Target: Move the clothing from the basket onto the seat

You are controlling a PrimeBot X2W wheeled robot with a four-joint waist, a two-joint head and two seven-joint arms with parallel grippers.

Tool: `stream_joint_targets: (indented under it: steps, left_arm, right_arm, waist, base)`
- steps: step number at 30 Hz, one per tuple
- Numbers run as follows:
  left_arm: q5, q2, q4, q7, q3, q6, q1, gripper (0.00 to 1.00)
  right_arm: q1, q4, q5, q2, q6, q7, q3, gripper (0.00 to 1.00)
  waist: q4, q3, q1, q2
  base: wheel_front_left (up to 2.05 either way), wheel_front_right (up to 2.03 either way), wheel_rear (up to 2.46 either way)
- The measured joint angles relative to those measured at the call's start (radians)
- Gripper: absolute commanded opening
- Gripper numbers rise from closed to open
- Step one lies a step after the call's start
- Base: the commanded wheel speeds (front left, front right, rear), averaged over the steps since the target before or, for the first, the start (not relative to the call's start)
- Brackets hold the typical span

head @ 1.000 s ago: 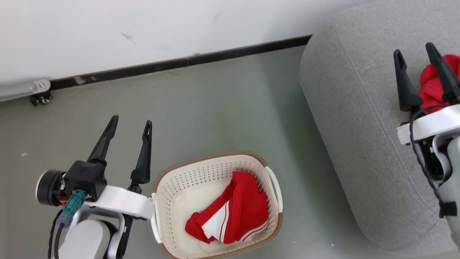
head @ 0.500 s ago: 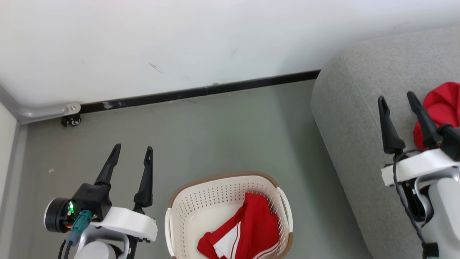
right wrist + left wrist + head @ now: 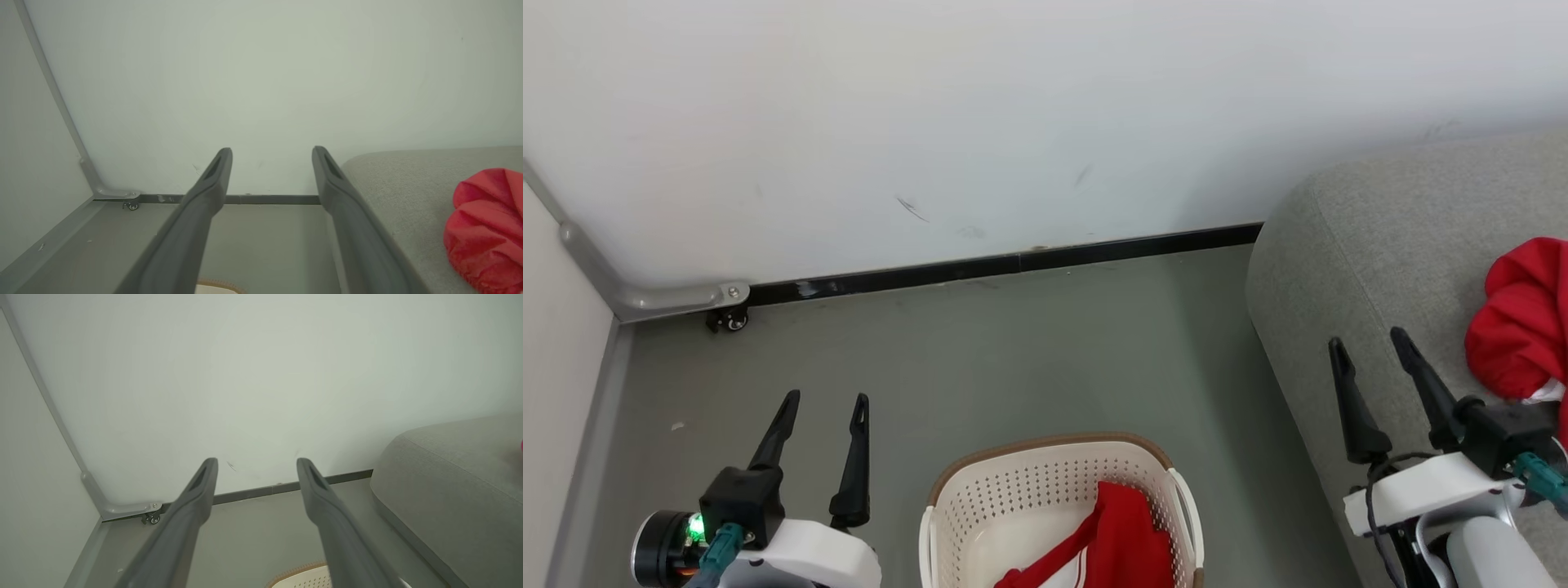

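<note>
While a red-and-white fabric garment [image 3: 1123,535] lies in the cream perforated brown-rimmed plastic basket [image 3: 1045,443], the left gripper [image 3: 827,397] and right gripper [image 3: 1365,336] hang empty, fingers spread; beyond, a crumpled bright red garment [image 3: 1515,327] rests on the rounded grey upholstered seat [image 3: 1380,237].

Plain indoor room: white wall [image 3: 1013,122], grey floor [image 3: 1029,351], upholstered seat [image 3: 1380,237].

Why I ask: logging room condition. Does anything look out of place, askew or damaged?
Only minor wear: dark scuff marks on the white wall and a pale scrape on the black baseboard. One red garment lies crumpled on the seat; nothing looks spilled.
</note>
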Motion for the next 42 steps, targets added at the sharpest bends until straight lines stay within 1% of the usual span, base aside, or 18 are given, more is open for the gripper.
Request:
stream_joint_targets:
  steps: [10,11,18,29,42]
  left_arm:
    - [0.011,0.009,0.027,0.0,-0.016,-0.002,0.034,1.0]
    - [0.011,0.007,0.031,0.0,-0.023,-0.002,0.043,1.0]
    - [0.015,0.002,0.034,0.0,-0.028,-0.002,0.052,1.0]
    - [0.03,0.007,0.033,0.0,-0.024,-0.001,0.078,1.0]
    - [0.045,0.011,0.011,0.0,-0.005,0.002,0.078,1.0]
  right_arm:
    - [0.092,-0.053,-0.04,0.056,0.0,0.001,-0.041,1.0]
    - [0.111,-0.063,-0.043,0.071,0.0,0.003,-0.053,1.0]
    - [0.172,-0.095,-0.065,0.099,0.0,0.015,-0.071,1.0]
    - [0.235,-0.176,-0.1,0.116,0.0,0.046,-0.082,1.0]
    - [0.268,-0.258,-0.101,0.124,0.0,0.077,-0.092,1.0]
  waist:
    - [0.014,-0.047,0.0,0.0]
    - [0.016,-0.055,0.0,0.0]
    - [0.018,-0.076,0.0,0.0]
    - [0.013,-0.083,0.0,0.0]
    - [-0.001,-0.063,0.0001,0.0]
  base:
    - [0.0,0.0,0.0]
    - [0.0,0.0,0.0]
    - [0.0,0.0,0.0]
    - [0.0,0.0,0.0]
    - [0.0,0.0,0.0]
